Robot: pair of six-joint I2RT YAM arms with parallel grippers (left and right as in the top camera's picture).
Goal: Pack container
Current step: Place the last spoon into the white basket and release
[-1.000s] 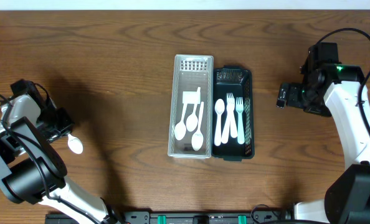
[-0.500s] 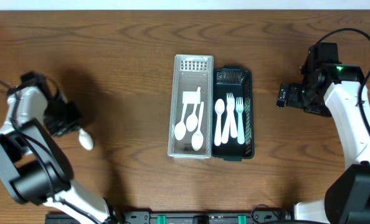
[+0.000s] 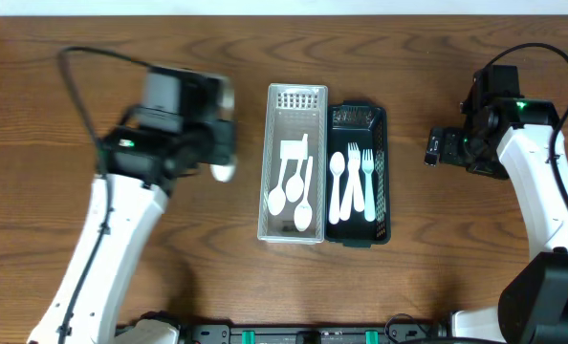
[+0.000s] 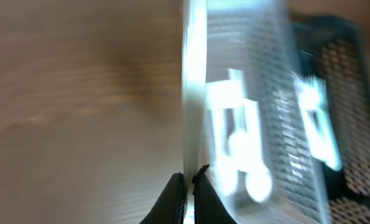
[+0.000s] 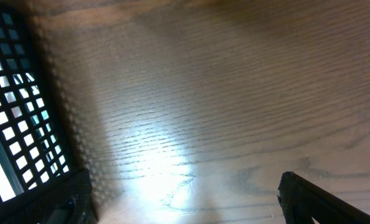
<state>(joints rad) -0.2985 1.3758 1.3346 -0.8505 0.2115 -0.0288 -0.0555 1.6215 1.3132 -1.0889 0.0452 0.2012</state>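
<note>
My left gripper (image 3: 223, 143) hangs just left of the clear tray (image 3: 270, 162), shut on a white spoon (image 3: 225, 172) whose bowl sticks out below it. In the left wrist view the jaws (image 4: 189, 190) pinch the spoon's thin white handle, with the clear tray's rim (image 4: 194, 74) straight ahead, blurred by motion. The clear tray holds white spoons (image 3: 290, 191). The black tray (image 3: 382, 124) beside it holds a spoon and forks (image 3: 354, 182). My right gripper (image 3: 435, 148) is open and empty, right of the black tray; its wrist view (image 5: 185, 208) shows bare wood and the tray's mesh (image 5: 17, 124).
Both trays stand side by side at the table's middle. The wooden tabletop stretches around them to the left and right.
My left arm has swung fast from the far left edge to beside the clear tray, carrying the white spoon. The right arm has not moved.
</note>
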